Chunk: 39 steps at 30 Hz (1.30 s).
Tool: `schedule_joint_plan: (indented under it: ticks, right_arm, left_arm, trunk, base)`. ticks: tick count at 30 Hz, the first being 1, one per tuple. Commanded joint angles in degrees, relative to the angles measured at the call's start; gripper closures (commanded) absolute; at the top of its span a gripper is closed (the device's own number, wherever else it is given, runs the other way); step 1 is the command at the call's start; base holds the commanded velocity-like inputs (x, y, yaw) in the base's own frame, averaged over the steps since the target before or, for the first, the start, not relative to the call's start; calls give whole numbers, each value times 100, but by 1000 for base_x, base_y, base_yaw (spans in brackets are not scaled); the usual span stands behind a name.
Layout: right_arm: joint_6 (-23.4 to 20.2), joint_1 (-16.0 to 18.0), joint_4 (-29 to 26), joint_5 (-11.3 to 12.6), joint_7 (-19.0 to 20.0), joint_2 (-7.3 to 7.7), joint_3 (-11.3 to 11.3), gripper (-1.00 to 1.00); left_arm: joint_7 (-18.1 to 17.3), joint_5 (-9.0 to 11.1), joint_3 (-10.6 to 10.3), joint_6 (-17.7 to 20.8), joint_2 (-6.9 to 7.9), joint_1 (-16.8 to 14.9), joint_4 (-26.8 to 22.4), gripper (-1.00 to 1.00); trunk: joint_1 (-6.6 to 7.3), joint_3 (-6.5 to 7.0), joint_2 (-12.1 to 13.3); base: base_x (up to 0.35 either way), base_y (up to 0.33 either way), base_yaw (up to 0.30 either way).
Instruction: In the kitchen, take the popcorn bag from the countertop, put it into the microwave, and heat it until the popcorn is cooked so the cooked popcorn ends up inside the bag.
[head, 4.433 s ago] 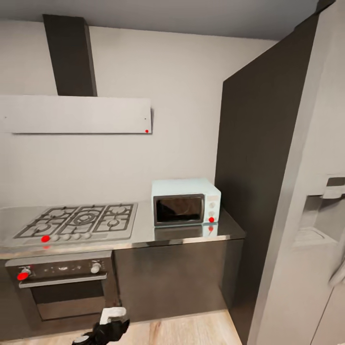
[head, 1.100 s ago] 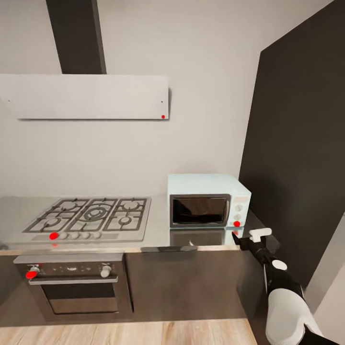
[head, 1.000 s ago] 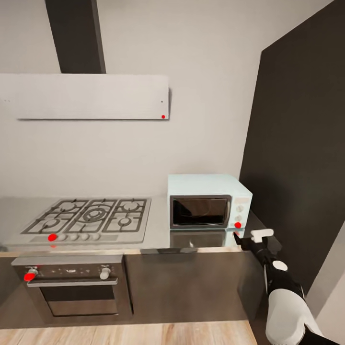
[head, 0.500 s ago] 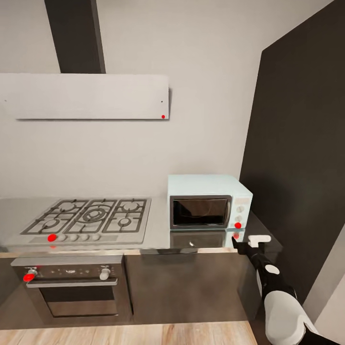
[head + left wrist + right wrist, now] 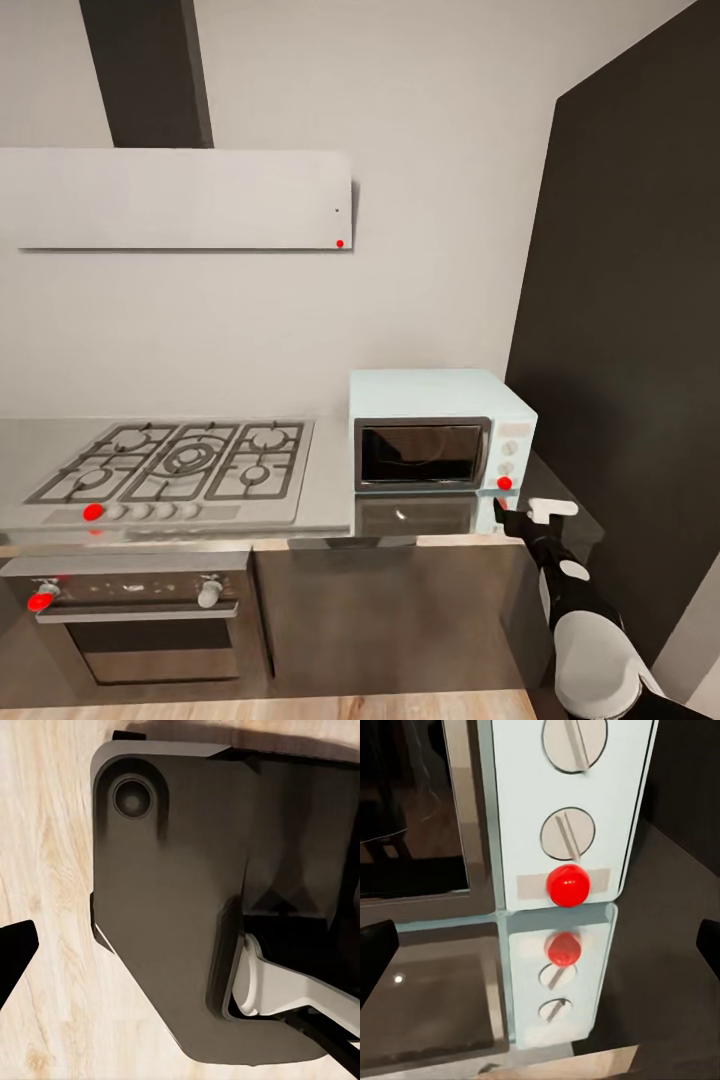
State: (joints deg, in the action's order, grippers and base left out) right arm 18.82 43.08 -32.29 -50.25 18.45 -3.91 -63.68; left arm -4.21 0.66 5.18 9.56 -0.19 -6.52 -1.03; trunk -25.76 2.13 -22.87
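Standing before the run of kitchen units, read from left to right:

Built-in oven: steel front under the worktop, a red marker on its left knob.
Gas hob: set into the countertop, a red marker at its front left.
Extractor hood: pale panel on the wall above the hob, dark duct rising from it.
Microwave: pale mint, door closed, standing at the right end of the countertop (mirrored in the glossy steel); red button low on its knob panel, under two knobs.
Right gripper: raised just in front of the microwave's lower right corner, near the red button; fingers spread wide at the edges of the wrist view, holding nothing.
Left gripper: one dark fingertip above the robot's base and the wood floor; cannot tell how far open.
Tall dark panel: closes the run on the right.
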Motion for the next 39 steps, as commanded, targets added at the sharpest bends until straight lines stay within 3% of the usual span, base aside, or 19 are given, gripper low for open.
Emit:
schedule_joint_plan:
  ticks: [1, 17, 22, 39]
  right_arm:
    - [25, 7, -8, -38, 42, -7, -54, -100]
    - [25, 7, 4, -38, 36, -5, -67, -100]
    - [-138, -2, 92, -46, -6, 145, -68, -100]
    - [-51, -19, 317, -80, -28, 187, -101, -100]
  left_arm:
    - [-12, 6, 45, 38, -1, 2, -11, -100]
    - [-12, 6, 45, 40, 2, 2, -11, -100]
    - [-2, 13, 58, 35, -50, 2, -36, -100]
    - [-44, 9, 37, 28, -25, 2, -37, -100]
  trunk:
    - [-2, -3, -4]
    - [-2, -3, -4]
    - [-2, -3, -5]
    - [-2, -3, -5]
  base:
    - [16, 0, 0]
    - [69, 0, 0]
    - [0, 0, 0]
    - [56, 0, 0]
